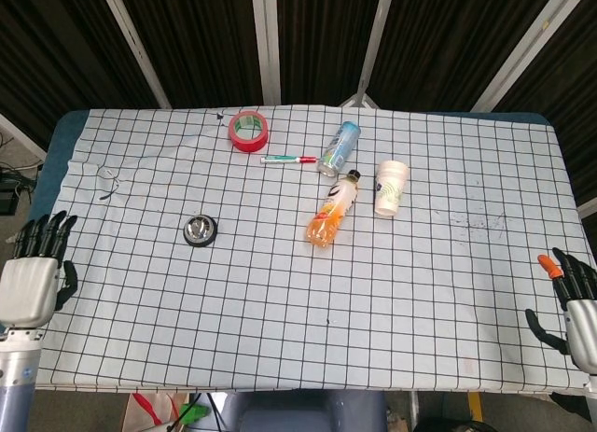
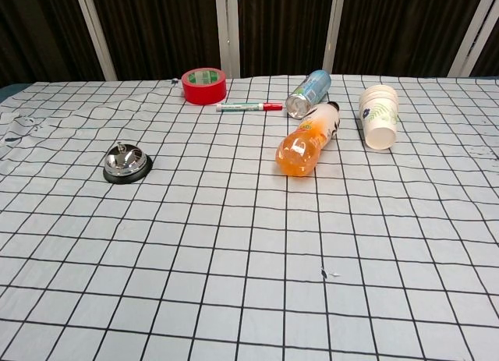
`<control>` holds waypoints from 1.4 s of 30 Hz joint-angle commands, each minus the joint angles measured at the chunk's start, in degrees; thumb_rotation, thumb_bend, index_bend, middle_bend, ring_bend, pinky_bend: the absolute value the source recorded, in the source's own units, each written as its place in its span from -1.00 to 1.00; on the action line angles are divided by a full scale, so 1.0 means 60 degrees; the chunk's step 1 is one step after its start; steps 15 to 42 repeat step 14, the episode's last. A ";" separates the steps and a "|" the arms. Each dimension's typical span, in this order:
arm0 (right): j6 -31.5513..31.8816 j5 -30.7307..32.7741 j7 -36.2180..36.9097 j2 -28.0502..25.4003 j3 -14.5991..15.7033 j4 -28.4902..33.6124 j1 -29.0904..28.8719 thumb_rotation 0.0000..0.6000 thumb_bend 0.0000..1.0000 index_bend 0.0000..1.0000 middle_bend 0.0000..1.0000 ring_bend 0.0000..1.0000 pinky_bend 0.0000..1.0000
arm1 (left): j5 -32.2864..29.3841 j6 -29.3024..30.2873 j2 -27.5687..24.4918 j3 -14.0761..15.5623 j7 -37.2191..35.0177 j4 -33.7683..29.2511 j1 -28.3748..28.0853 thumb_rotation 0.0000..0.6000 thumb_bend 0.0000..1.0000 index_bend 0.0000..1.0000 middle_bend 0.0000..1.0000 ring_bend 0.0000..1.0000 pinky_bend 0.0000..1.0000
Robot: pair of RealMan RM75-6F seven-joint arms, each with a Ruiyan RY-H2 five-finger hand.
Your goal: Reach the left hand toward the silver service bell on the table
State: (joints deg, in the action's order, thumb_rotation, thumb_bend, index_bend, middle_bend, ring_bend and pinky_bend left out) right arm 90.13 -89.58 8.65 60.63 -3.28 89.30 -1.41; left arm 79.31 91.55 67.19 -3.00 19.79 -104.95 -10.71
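Observation:
The silver service bell (image 1: 200,230) (image 2: 127,163) stands alone on the checked cloth, left of centre, on its black base. My left hand (image 1: 35,275) is far to the left of it, at the table's left edge, fingers extended and slightly apart, holding nothing. At the right edge of the table my right hand (image 1: 574,300) hangs with its fingers spread and empty. Neither hand shows in the chest view.
A red tape roll (image 1: 248,131), a marker (image 1: 287,159), a lying can (image 1: 340,147), an orange bottle (image 1: 332,211) on its side and a stack of paper cups (image 1: 391,187) lie across the far middle of the checked tablecloth (image 1: 280,301).

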 commanded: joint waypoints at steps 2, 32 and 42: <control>0.0035 -0.0006 -0.0043 0.0015 -0.0008 0.0004 0.0009 1.00 -0.22 -0.74 -0.99 -0.94 -0.81 | 0.0349 0.0479 -0.0132 0.0463 -0.1188 0.0432 0.0616 1.00 0.92 -0.96 -0.94 -1.00 -1.00; 0.0424 0.0227 -0.0685 0.0294 -0.0298 -0.0211 0.0079 1.00 -0.22 -0.73 -0.99 -0.93 -0.81 | -0.0082 0.0106 -0.0276 0.0362 -0.1988 0.0801 0.0865 1.00 0.92 -0.96 -0.96 -1.00 -1.00; 0.0424 0.0227 -0.0685 0.0294 -0.0298 -0.0211 0.0079 1.00 -0.22 -0.73 -0.99 -0.93 -0.81 | -0.0082 0.0106 -0.0276 0.0362 -0.1988 0.0801 0.0865 1.00 0.92 -0.96 -0.96 -1.00 -1.00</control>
